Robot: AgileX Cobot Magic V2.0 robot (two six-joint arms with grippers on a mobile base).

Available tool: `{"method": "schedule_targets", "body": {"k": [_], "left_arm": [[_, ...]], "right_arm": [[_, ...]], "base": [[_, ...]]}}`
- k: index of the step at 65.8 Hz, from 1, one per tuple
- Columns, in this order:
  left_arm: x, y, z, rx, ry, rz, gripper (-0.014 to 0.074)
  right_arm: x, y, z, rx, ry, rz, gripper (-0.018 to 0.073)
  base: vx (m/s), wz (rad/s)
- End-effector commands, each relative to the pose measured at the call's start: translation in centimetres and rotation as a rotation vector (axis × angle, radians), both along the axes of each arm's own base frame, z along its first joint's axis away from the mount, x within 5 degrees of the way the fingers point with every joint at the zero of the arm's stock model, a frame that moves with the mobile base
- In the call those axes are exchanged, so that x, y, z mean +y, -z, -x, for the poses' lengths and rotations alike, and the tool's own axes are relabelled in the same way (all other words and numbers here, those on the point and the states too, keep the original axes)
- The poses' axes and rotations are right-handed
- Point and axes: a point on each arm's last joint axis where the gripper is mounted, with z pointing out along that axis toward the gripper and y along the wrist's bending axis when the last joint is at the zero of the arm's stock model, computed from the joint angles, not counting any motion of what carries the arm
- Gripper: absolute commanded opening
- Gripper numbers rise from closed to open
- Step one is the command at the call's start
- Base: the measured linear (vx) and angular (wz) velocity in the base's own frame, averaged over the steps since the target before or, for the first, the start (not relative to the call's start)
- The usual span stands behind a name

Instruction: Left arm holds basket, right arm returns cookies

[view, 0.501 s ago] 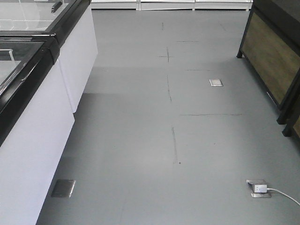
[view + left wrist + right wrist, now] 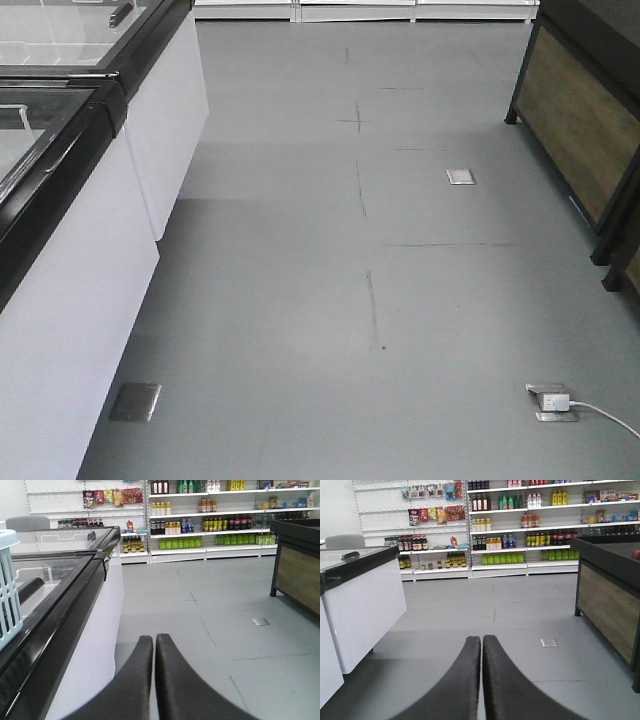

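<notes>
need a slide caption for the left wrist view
Left gripper shut and empty beside a glass-topped freezer, a light blue basket at the left edge, stocked shelves beyond.

My left gripper [image 2: 154, 640] is closed. Its two dark fingers [image 2: 132, 680] rise from 6 o'clock in the wrist view and meet tip to tip near the middle, pointing to 12 o'clock with nothing between them. My right gripper [image 2: 482, 640] sits the same way, with its fingers [image 2: 507, 685] pressed together, empty, tips toward 12 o'clock. Both wrists look roughly level.
</notes>
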Motion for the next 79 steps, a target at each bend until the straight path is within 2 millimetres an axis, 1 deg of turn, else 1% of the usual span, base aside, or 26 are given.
{"method": "schedule_targets", "body": {"k": [1, 21, 30, 35, 39, 45, 47, 55, 58, 59, 65, 71, 79], "left_arm": [[0.0, -0.6, 0.1, -0.080, 0.002, 0.003, -0.0006], [0.0, -0.7, 0.1, -0.083, 0.002, 0.003, -0.0006], [0.0, -0.9, 0.1, -0.114, 0.003, 0.005, -0.0006], [0.0, -1.9, 0.2, -0.218, 0.005, 0.020, -0.0006], [0.0, -3.0, 0.5, -0.319, 0.012, 0.071, -0.0006], [0.0, -4.6, 0.8, -0.335, 0.019, 0.120, -0.0006], [0.0, -5.5, 0.9, -0.335, 0.018, 0.116, -0.0006], [0.0, -8.5, 1.0, -0.278, 0.004, 0.025, -0.0006], [0.0, -9.3, 0.7, -0.225, -0.002, -0.012, -0.0006], [0.1, -9.9, 0.7, -0.222, -0.004, -0.023, -0.0006], [0.1, -11.7, 0.2, -0.148, -0.007, -0.031, -0.0006], [0.0, -12.6, -0.7, -0.079, -0.008, -0.036, -0.0006], [0.0, -12.6, -2.4, 0.064, -0.010, -0.040, -0.0006]], "right_arm": [[0.0, -0.7, 0.1, -0.081, -0.001, -0.001, -0.0009], [0.0, -0.7, 0.1, -0.081, -0.001, -0.001, -0.0009], [0.0, -0.7, 0.1, -0.081, -0.001, -0.001, -0.0009], [0.0, -0.7, 0.1, -0.081, -0.001, -0.001, -0.0009], [0.0, -0.7, 0.1, -0.081, -0.001, -0.001, -0.0009], [0.0, -0.7, 0.1, -0.081, -0.001, -0.001, -0.0009], [0.0, -0.7, 0.1, -0.081, -0.001, -0.001, -0.0009], [0.0, -0.7, 0.1, -0.081, -0.001, -0.001, -0.0009], [0.0, -0.7, 0.1, -0.081, -0.001, -0.001, -0.0009], [0.0, -0.7, 0.1, -0.081, -0.001, -0.001, -0.0009], [0.0, -0.7, 0.1, -0.081, -0.001, -0.001, -0.0009], [0.0, -0.7, 0.1, -0.081, -0.001, -0.001, -0.0009], [0.0, -0.7, 0.1, -0.081, -0.001, -0.001, -0.0009]], "base": [[0.00, 0.00], [0.00, 0.00], [0.00, 0.00], [0.00, 0.00], [0.00, 0.00], [0.00, 0.00], [0.00, 0.00], [0.00, 0.00], [0.00, 0.00], [0.00, 0.00], [0.00, 0.00], [0.00, 0.00], [0.00, 0.00]]}}
